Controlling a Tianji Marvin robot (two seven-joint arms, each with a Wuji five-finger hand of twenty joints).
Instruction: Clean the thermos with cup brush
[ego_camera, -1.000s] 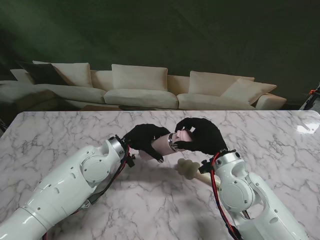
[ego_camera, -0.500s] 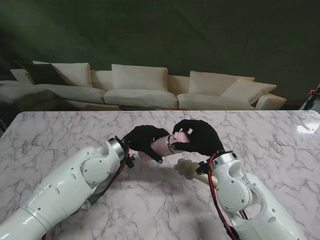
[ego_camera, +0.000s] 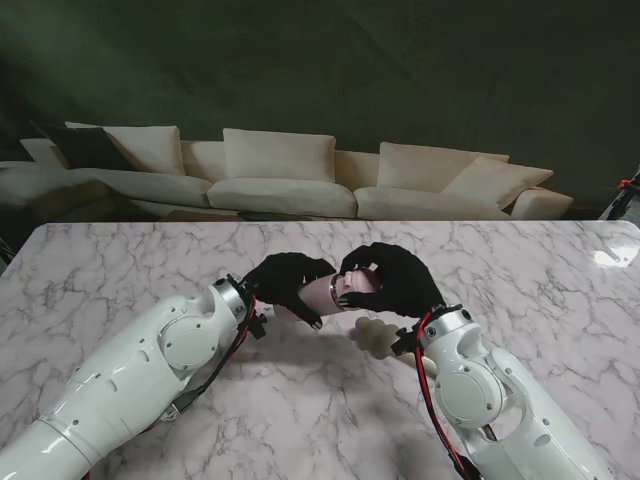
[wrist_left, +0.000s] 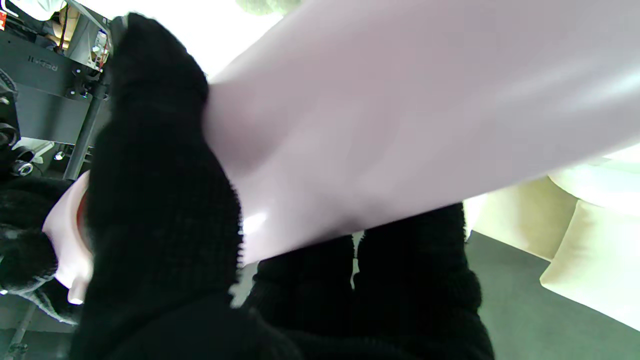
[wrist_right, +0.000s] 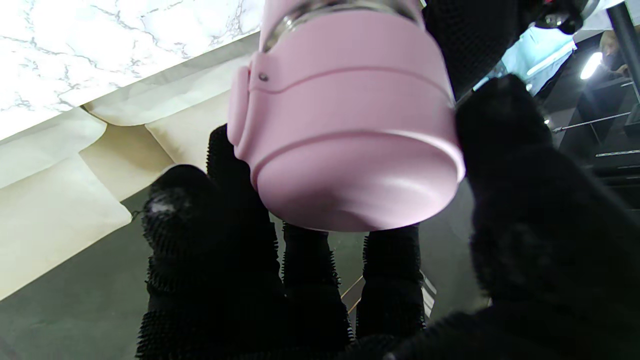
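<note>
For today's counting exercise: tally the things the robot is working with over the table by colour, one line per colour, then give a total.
Pink: 1, the thermos with its lid, held between the left hand and the right hand.
Cream: 1, the cup brush lying on the marble table.
Total: 2

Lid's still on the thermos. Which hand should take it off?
Right. The right hand is already wrapped around the pink lid, while the left hand grips the thermos body and can brace it.
</note>
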